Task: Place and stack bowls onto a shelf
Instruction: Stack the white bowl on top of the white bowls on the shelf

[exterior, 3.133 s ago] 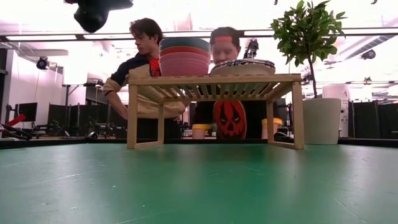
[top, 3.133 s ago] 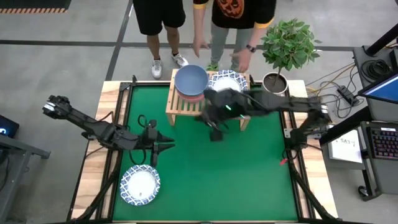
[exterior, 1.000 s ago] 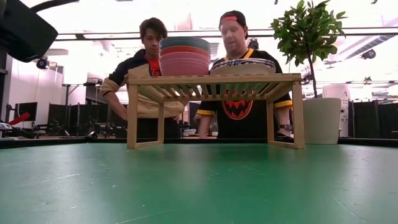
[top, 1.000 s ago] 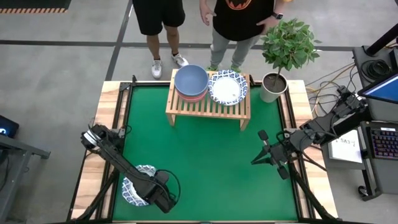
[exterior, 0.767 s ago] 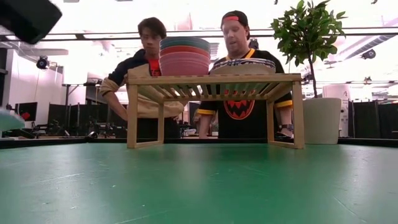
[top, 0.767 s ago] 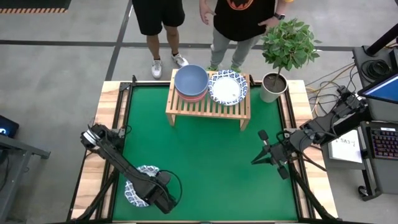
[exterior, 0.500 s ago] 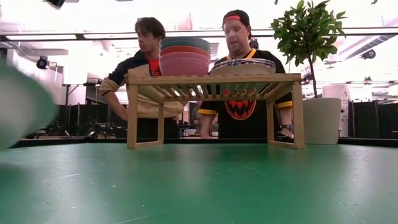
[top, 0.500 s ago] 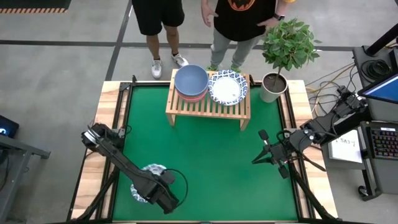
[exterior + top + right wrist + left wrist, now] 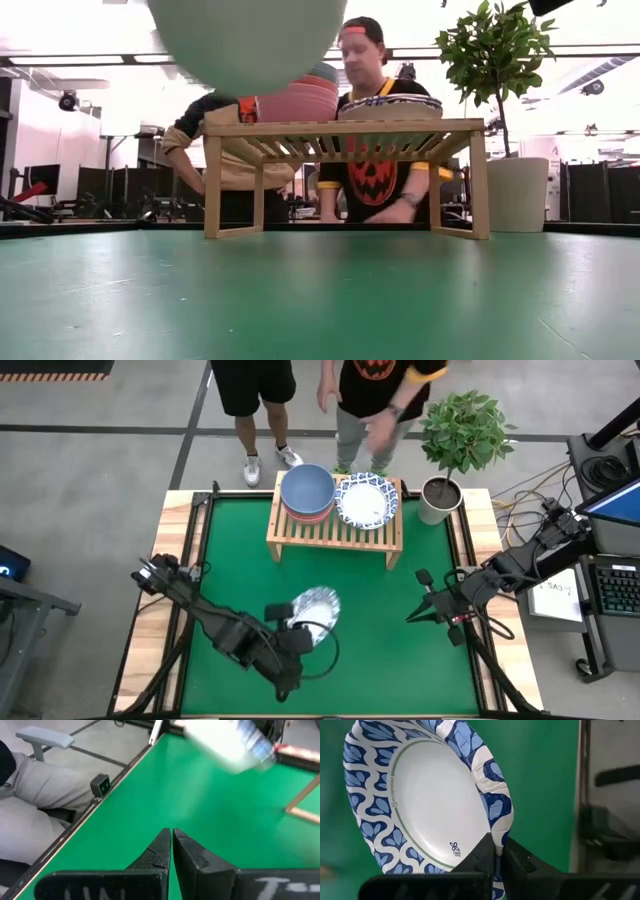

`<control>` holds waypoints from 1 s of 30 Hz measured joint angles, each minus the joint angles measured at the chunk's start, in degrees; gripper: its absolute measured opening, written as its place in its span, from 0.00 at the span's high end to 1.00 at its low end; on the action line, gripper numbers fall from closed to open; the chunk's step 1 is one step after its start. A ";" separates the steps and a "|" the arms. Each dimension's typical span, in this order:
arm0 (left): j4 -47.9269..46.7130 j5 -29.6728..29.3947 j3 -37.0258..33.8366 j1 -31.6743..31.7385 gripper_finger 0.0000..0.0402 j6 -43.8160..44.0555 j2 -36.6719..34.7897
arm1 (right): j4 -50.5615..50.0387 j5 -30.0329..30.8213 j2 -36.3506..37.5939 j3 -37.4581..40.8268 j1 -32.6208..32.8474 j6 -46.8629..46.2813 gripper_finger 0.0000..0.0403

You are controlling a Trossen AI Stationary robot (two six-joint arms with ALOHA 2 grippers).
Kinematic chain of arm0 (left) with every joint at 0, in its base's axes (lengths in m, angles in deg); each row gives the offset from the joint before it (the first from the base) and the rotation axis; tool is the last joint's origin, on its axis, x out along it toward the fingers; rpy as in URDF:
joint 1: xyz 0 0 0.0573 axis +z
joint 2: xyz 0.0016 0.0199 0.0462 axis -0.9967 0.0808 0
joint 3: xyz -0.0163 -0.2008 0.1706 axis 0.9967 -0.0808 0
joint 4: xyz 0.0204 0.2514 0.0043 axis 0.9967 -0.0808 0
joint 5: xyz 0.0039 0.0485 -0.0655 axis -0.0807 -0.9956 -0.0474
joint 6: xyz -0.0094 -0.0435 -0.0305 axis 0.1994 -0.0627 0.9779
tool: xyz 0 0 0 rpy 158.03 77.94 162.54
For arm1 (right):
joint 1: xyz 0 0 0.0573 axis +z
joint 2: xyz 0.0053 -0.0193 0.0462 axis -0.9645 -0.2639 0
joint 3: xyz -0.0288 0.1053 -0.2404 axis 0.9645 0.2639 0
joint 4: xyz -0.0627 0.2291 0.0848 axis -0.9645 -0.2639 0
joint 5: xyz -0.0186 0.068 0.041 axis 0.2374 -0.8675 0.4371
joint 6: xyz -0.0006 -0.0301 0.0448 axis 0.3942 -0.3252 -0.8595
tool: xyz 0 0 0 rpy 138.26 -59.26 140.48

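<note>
Left tool (image 9: 496,854) is clamped on the rim of a patterned white bowl (image 9: 312,607), lifted above mid-tabletop (image 9: 400,650). We judge this the last bowl: the shelf (image 9: 334,534) already holds the deep-bowl stack (image 9: 307,490) and a patterned bowl stack (image 9: 365,501). Right tool (image 9: 172,841), pressed together, waits at the tabletop's right side.

Patterned bowl (image 9: 313,606) in left gripper (image 9: 297,628) above green table (image 9: 380,630).

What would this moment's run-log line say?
left gripper: shut on patterned bowl rim, lifted | right gripper: shut, empty | shelf: two stacks
</note>
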 joint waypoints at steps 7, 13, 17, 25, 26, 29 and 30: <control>4.08 -17.12 7.62 5.80 1.00 -28.11 0.00 | -1.53 -0.03 0.00 0.02 0.00 -1.30 0.98; 9.36 -18.31 9.96 13.91 1.00 -48.81 0.00 | -1.55 -0.06 0.00 0.07 0.00 -1.17 0.98; 14.34 -18.18 9.86 19.80 1.00 -56.66 0.00 | -1.59 -0.16 0.00 0.07 0.00 -0.81 0.98; 26.05 -13.60 10.12 28.12 1.00 -63.57 1.11 | -1.90 -0.29 0.02 0.09 0.00 0.58 0.98; 27.40 -12.83 10.13 28.84 1.00 -63.96 1.24 | -1.94 -0.30 0.02 0.09 0.00 0.79 0.98; 31.48 -10.79 10.01 30.22 1.00 -65.17 2.23 | -2.03 -0.30 0.02 0.11 0.00 1.06 0.98; 32.74 -10.23 10.02 30.57 1.00 -65.71 2.48 | -2.16 -0.30 0.07 0.09 0.00 1.08 0.98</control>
